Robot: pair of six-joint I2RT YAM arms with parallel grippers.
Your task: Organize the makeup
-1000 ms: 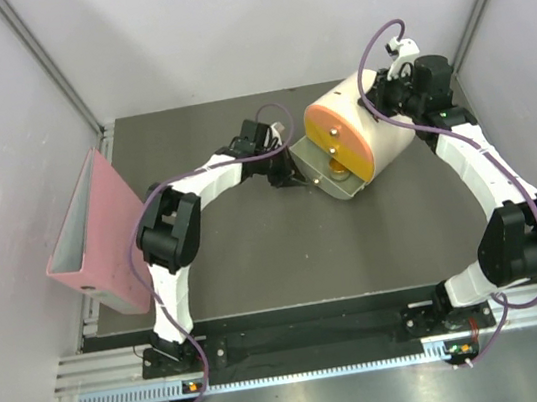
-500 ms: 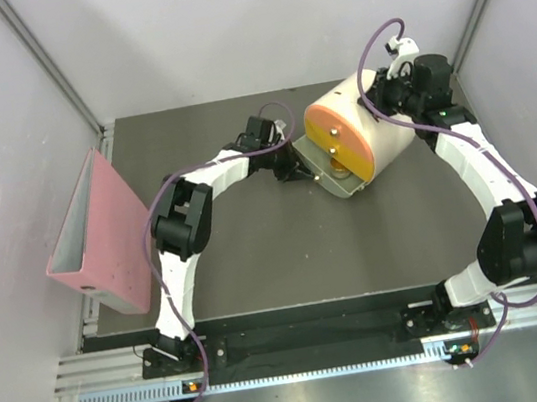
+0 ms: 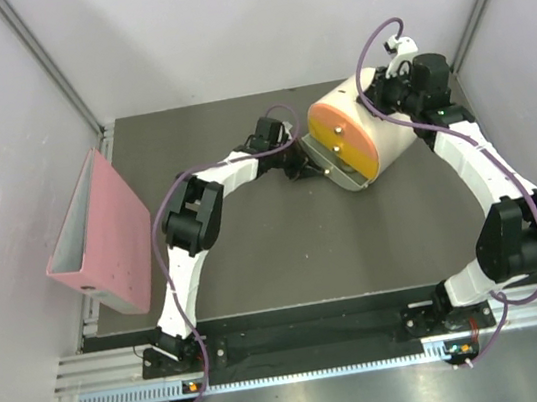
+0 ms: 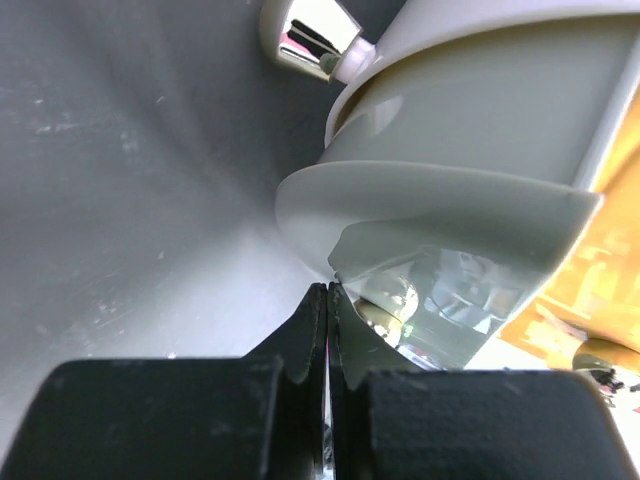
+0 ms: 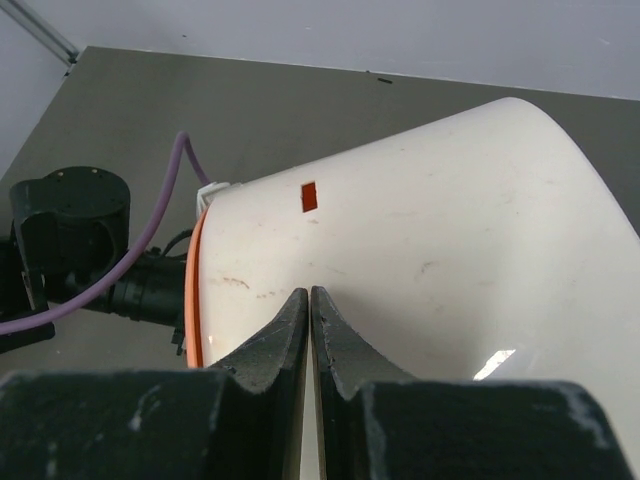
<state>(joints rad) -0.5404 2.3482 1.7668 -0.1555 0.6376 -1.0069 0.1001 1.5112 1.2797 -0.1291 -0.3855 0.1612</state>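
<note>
Rounded cream box with orange-yellow drawers [image 3: 389, 127], lying tilted at the far right of the dark counter [image 3: 286, 249], drawer face turned toward the left arm. The bottom drawer [image 4: 430, 205] stands well out of the face, with a chrome knob [image 4: 310, 38] above it and a second knob [image 4: 388, 298] just beyond the fingertips. Left pincer [image 4: 327, 300]: fingers together, nothing between them, tips at the drawer's edge. Right pincer [image 5: 309, 300]: fingers together, nothing held, resting at the box's cream back. Makeup: a round piece lies inside the open bottom drawer. Pink binder [image 3: 101, 231]: at the counter's left edge, well apart from the box.
</note>
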